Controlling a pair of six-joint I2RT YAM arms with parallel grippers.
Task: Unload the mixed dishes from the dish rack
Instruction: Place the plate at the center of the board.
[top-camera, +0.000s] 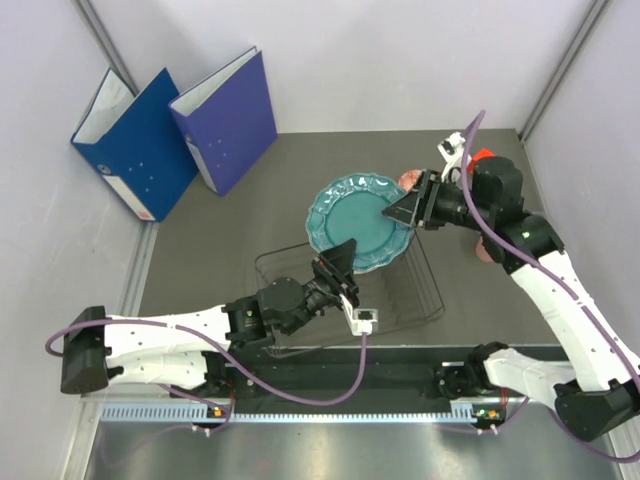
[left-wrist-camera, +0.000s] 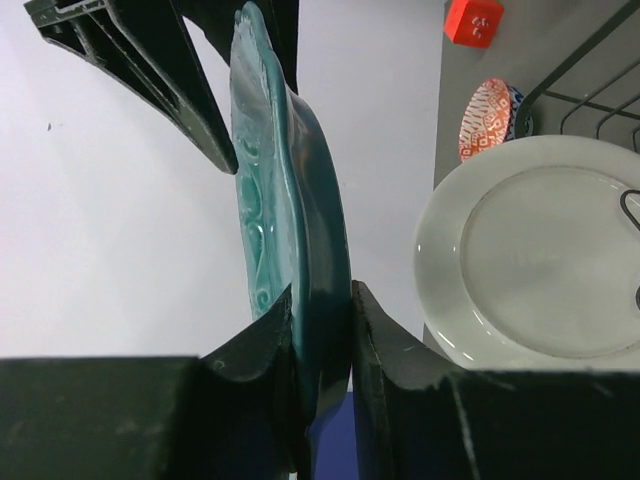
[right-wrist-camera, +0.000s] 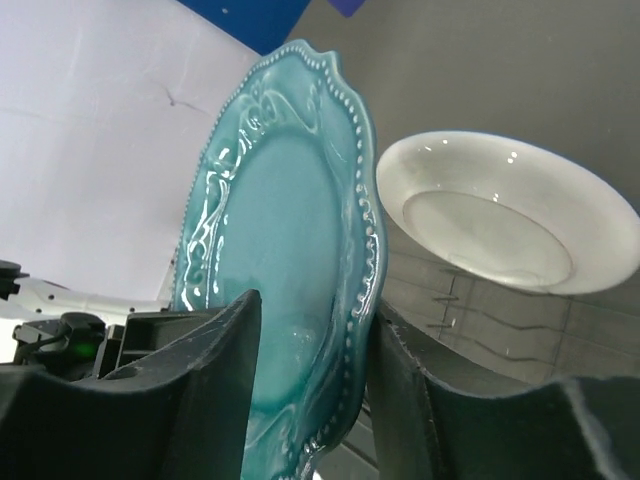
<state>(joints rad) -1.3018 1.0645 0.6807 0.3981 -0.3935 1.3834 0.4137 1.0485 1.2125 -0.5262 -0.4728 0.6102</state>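
Two grippers meet on the teal plate, which hangs lifted above the far side of the dish rack. The left gripper is clenched on its near rim. The right gripper straddles the right rim, though I cannot tell whether it is pinching. One grip should be firm before the other releases, I judge; then carry the plate clear of the wires and the white plate and lay it flat on the table.
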